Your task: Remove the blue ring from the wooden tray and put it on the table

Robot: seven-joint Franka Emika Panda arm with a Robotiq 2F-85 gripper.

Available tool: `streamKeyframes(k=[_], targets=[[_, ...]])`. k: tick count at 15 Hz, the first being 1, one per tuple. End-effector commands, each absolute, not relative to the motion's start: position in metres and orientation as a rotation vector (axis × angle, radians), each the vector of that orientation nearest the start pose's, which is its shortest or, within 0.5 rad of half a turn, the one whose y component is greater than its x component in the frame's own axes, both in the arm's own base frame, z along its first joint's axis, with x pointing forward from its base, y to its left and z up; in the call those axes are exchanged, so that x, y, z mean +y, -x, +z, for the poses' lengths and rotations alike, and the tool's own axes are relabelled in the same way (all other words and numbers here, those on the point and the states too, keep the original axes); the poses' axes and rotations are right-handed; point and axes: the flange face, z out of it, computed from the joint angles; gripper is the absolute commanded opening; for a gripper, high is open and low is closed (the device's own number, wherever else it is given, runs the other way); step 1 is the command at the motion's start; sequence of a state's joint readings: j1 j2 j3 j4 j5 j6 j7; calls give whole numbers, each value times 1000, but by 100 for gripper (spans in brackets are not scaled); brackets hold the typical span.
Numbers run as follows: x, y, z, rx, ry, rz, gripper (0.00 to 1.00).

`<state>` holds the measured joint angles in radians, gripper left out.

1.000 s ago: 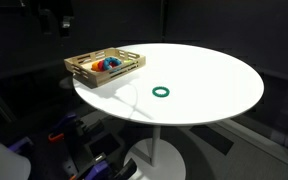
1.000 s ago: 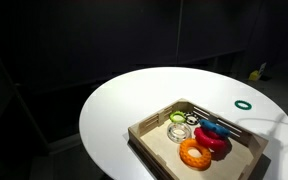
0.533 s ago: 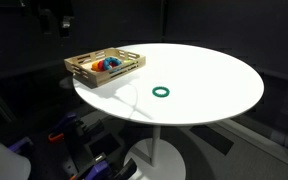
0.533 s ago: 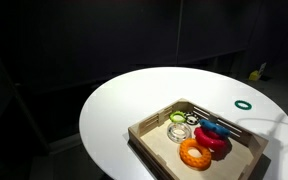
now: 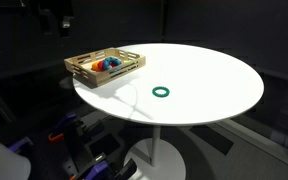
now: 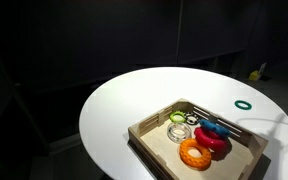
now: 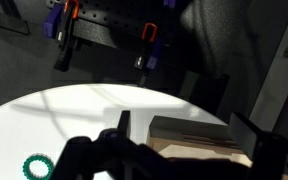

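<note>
Gripper: jaws spread wide, hovering above the table edge.
Wooden tray: near the rim of the table, under the gripper in the wrist view.
Blue ring: inside the tray, against the red ring.
Green ring: flat on the table, well apart from the tray.

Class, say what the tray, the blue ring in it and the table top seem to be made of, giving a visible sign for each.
The tray: pale wood, slatted sides. The blue ring: probably plastic or foam, uniform bright colour. The table: smooth white top, perhaps laminate.
</note>
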<state>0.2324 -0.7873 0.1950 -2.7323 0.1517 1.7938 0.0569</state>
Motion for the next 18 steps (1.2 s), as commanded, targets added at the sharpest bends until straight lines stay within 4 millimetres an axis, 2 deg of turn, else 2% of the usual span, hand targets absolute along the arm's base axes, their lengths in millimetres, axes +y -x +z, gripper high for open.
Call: streamKeyframes(k=[1,10,18], targets=[[130,-269,429,-389,3133,239,100],[130,-304,435,-320,3124,143,100],[139,-356,438,-260,3085,53,100]])
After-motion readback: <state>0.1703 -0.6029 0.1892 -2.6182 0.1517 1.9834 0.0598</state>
